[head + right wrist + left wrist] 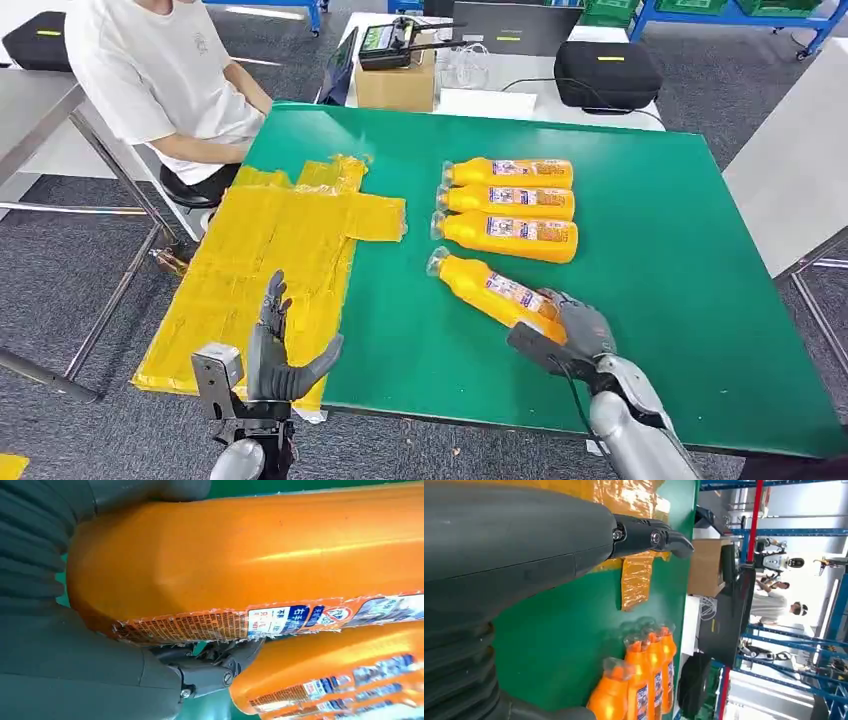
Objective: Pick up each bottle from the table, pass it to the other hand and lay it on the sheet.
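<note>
Four orange bottles with clear caps lie on the green table (660, 260). Three lie side by side (510, 201), caps to the left. The fourth orange bottle (487, 286) lies slanted nearer to me. My right hand (578, 330) grips its base end; in the right wrist view the thumb and the fingers (212, 667) wrap the bottle (250, 555). I cannot tell whether it is off the table. The yellow sheet (270, 250) covers the table's left part. My left hand (282, 355) is open above the sheet's near edge, fingers spread, holding nothing. The left wrist view shows its fingers (649, 536), the sheet (635, 580) and the bottles (644, 680).
A person in a white shirt (160, 80) sits at the table's far left corner. Beyond the far edge stand a cardboard box (396, 86) with a device on it and a black case (607, 72). A grey table (790, 170) stands to the right.
</note>
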{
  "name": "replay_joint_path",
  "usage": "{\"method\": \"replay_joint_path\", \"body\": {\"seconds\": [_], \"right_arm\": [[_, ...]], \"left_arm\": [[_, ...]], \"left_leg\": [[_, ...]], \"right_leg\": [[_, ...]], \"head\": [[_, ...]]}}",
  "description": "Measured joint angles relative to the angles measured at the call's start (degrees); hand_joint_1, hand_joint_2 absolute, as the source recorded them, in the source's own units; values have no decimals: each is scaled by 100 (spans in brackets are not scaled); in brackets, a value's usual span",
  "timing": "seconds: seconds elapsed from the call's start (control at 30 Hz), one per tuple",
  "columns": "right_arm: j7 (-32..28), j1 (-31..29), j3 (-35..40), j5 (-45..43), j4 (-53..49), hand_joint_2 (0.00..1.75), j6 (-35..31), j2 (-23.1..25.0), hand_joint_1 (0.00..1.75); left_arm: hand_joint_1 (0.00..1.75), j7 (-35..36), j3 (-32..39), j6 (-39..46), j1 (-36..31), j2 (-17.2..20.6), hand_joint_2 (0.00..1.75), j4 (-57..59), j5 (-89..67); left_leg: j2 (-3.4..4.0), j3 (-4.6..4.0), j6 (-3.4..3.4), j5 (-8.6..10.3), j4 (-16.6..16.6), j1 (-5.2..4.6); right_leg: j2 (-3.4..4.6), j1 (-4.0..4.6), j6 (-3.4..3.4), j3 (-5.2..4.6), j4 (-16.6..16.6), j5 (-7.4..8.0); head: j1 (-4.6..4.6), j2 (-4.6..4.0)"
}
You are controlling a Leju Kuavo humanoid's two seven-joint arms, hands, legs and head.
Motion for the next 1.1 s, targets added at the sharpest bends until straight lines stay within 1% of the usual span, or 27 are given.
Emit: {"method": "replay_joint_path", "body": {"seconds": [0.07,0.13,0.33,0.5,0.63,0.73,1.1], "right_arm": [[-518,170,-52,-472,-167,175,-41,22,175],[-896,409,-105,-804,-396,175,-134,94,175],[-1556,1003,-210,-1317,-1327,175,-459,367,175],[-1634,1172,-238,-1420,-1838,175,-476,477,175],[-1945,1273,-282,-1744,-2168,175,-542,568,175],[-2014,1305,-273,-1920,-2400,175,-529,656,175],[-2060,1321,-243,-1973,-2553,175,-461,745,175]], "left_arm": [[0,-41,-28,0,-4,7,175,0,59],[0,-76,-39,0,-4,13,175,0,94],[0,-28,-122,-201,-12,41,175,9,470],[0,-6,-153,-253,-28,46,175,24,561],[0,92,-195,-472,-43,50,175,85,802],[0,142,-312,-690,-80,68,175,170,946],[0,118,-574,-859,-100,155,175,254,936]], "left_leg": [[-4,-5,0,0,0,1],[-10,-20,-1,0,0,2],[-10,-55,-2,4,-1,3],[-10,-66,-1,3,0,-4],[-9,-73,-1,3,0,-5],[-9,-75,-1,3,0,-2],[-10,-81,-1,3,0,-2]], "right_leg": [[0,0,0,-2,0,0],[-2,1,0,-11,2,0],[-8,1,0,-41,5,0],[-9,-6,0,-50,4,0],[-7,-6,0,-62,4,0],[-8,-3,0,-65,4,0],[-8,-3,0,-66,4,0]], "head": [[0,0],[-2,0],[0,0],[0,0],[-2,0],[0,0],[0,0]]}}
